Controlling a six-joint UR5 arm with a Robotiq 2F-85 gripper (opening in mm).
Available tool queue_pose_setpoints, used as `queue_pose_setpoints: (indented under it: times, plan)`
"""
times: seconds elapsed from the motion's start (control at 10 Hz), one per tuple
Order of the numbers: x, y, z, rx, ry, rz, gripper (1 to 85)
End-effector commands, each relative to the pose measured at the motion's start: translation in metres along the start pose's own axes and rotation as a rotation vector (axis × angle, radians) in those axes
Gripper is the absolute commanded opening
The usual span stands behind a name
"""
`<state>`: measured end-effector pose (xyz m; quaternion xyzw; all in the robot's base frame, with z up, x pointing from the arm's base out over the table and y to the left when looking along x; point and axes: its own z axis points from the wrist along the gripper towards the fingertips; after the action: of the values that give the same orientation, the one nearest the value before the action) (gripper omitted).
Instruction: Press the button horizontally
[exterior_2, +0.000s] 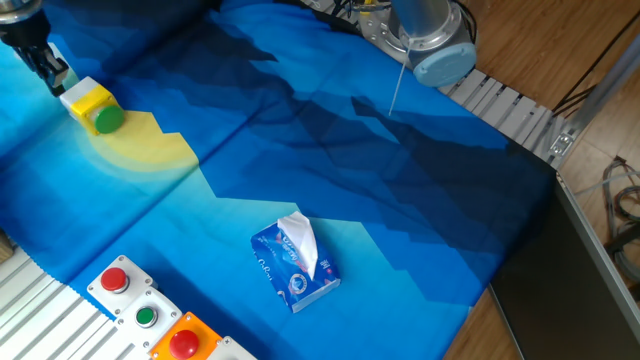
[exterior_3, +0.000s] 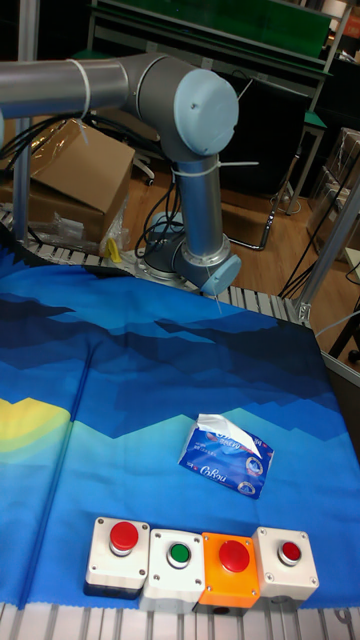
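Observation:
The button (exterior_2: 108, 120) is a round green cap facing the front-right on a small yellow box (exterior_2: 86, 99), which sits on the yellow patch of the blue cloth at the far left of the fixed view. My gripper (exterior_2: 47, 68) hangs just up and left of the box, behind it, with a small gap between the two. Its dark fingers point down, and I cannot make out a gap or contact between the tips. The tall fixed view shows only my arm (exterior_3: 195, 110), neither the gripper nor the button.
A blue tissue pack (exterior_2: 295, 265) lies mid-cloth, also in the tall fixed view (exterior_3: 225, 455). A row of button boxes lines the front edge: red in white (exterior_2: 115, 280), green in white (exterior_2: 146, 317), red in orange (exterior_2: 183, 343). The arm's base (exterior_2: 420, 30) stands at the back.

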<state>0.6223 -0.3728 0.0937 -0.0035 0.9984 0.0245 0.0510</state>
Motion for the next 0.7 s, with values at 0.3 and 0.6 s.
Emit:
queue_pose_setpoints:
  times: [0.3,0.6]
  plan:
    - [-0.0027,-0.0020,-0.0039,-0.006,-0.007,-0.010,1.0]
    - [-0.0031,-0.0027,-0.0029,0.000,-0.008,-0.012,1.0]
